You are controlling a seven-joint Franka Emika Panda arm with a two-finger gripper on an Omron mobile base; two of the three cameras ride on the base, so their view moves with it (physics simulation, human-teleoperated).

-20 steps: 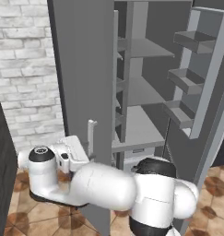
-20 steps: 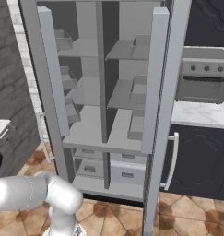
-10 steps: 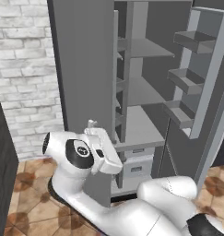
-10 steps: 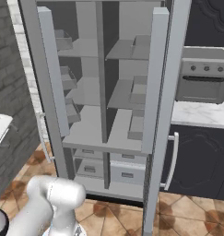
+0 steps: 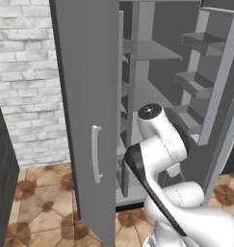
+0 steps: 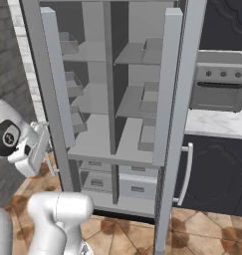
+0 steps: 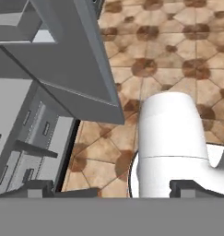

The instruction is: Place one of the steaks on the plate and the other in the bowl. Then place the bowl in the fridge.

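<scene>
Step in hand: the fridge (image 6: 112, 74) stood in front of the base with both doors swung wide, so I judged the robot was ready to go for the steaks and the bowl.
Jaws: on the hand (image 7: 115, 190) they were spread wide apart, gripping nothing.
Doing it well: tuck the arm in close before the base drives off, then come back square to the middle shelves with the bowl held level.
In the way: the left door (image 5: 84, 96) hung just beside the arm's wrist, with its handle (image 5: 95, 154) facing outward; a wide swing could knock it.
Other side: the right door (image 6: 180, 99) jutted out edge-on toward the base.
Around: drawers (image 6: 135, 187) low in the fridge, an oven (image 6: 219, 89) above a pale counter (image 6: 217, 124), a brick wall (image 5: 22, 72), a tiled floor (image 7: 178, 46).
</scene>
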